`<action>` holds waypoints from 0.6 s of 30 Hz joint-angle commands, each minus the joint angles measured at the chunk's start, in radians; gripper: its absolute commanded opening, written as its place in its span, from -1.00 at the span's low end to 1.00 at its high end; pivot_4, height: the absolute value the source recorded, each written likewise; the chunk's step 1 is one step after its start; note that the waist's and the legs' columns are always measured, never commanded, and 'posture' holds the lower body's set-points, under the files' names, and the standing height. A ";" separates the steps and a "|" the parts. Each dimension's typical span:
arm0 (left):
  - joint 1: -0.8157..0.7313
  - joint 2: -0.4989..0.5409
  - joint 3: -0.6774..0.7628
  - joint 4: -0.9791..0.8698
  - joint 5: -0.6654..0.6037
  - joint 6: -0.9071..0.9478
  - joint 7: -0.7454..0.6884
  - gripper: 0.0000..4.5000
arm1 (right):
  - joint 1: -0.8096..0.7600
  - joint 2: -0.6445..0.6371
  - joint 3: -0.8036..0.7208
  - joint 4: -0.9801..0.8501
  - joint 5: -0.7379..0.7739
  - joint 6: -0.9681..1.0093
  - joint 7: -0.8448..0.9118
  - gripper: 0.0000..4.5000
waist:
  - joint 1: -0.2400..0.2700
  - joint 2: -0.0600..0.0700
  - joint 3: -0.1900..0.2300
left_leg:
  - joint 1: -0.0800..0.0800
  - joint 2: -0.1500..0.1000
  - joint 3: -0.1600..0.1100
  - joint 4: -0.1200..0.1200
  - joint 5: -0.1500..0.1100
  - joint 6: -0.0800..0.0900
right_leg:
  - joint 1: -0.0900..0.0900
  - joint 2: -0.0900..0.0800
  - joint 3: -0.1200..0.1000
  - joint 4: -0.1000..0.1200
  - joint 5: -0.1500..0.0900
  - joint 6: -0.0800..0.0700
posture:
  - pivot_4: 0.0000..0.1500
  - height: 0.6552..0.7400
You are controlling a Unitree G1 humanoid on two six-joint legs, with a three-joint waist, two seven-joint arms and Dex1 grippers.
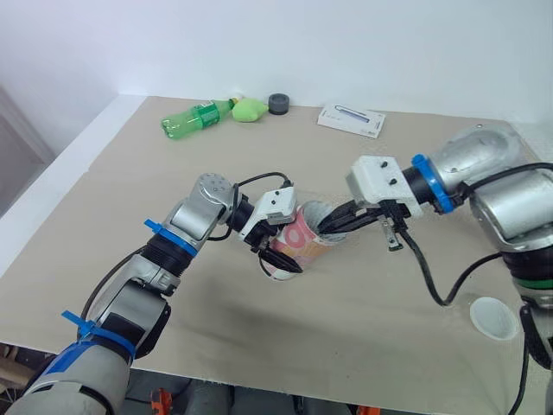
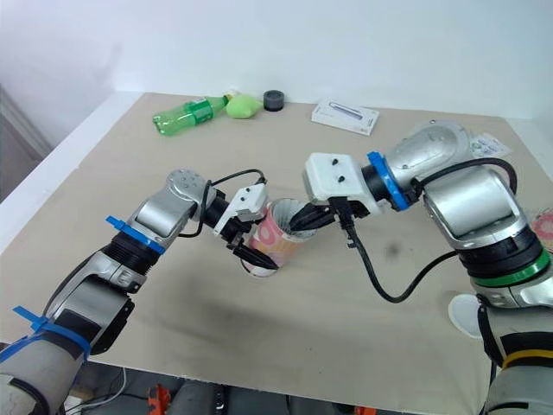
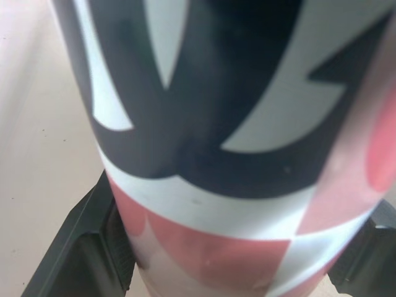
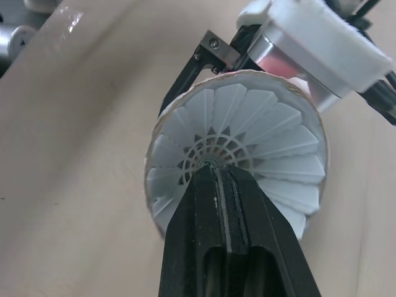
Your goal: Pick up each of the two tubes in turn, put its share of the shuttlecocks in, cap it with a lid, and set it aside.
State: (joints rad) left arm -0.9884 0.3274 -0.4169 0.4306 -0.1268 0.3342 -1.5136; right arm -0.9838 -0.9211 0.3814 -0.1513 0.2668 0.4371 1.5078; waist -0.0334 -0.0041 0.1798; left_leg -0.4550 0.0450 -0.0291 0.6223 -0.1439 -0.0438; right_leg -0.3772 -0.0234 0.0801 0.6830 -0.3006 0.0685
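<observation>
My left end effector [image 1: 278, 251] clamps the tilted pink, white and black tube [image 1: 304, 240]. My right end effector [image 4: 213, 172], fingers together, touches the white shuttlecock [image 4: 278, 142] inside.

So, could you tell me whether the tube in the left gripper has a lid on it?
No, the tube is uncapped: a shuttlecock with white feathers shows inside its open mouth.

Flat beige worktop [image 1: 112, 199] takes up most of the frame, white rim [image 1: 60, 169] running down its left side. Plain white wall [image 1: 346, 43] across the top. Grey panel [image 1: 10, 147] at far left. Light even and soft, faint shadows on the worktop.
</observation>
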 commanded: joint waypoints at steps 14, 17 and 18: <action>-0.003 0.002 0.002 -0.027 -0.001 0.021 0.008 0.47 | -0.080 0.153 0.190 0.088 -0.179 -0.142 0.107 -0.96 | -0.003 0.000 0.000 | 0.001 0.001 -0.001 0.000 0.000 -0.001 | 0.001 0.001 -0.001 0.001 0.000 -0.001 | 1.00 0.53; 0.000 0.007 0.002 -0.027 -0.001 0.021 0.007 0.47 | -0.106 0.138 0.139 0.093 -0.131 -0.109 0.107 -0.96 | -0.003 0.000 0.000 | 0.002 0.001 -0.001 0.000 0.000 -0.001 | 0.001 0.001 -0.001 0.001 0.000 -0.001 | 1.00 0.53; 0.000 0.007 0.002 -0.026 -0.001 0.020 0.007 0.47 | -0.115 0.129 0.123 0.091 -0.108 -0.094 0.107 -0.96 | -0.003 0.000 0.000 | 0.002 0.001 -0.001 0.000 0.001 -0.001 | 0.001 0.001 -0.001 0.002 0.000 -0.001 | 1.00 0.53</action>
State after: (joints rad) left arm -0.9911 0.3299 -0.4226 0.4222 -0.1259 0.3507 -1.5098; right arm -1.0677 -0.7799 0.5469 -0.0497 0.0900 0.3096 1.5678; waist -0.0360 -0.0041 0.1796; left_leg -0.4531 0.0462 -0.0301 0.6222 -0.1434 -0.0446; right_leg -0.3761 -0.0219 0.0795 0.6846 -0.3002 0.0675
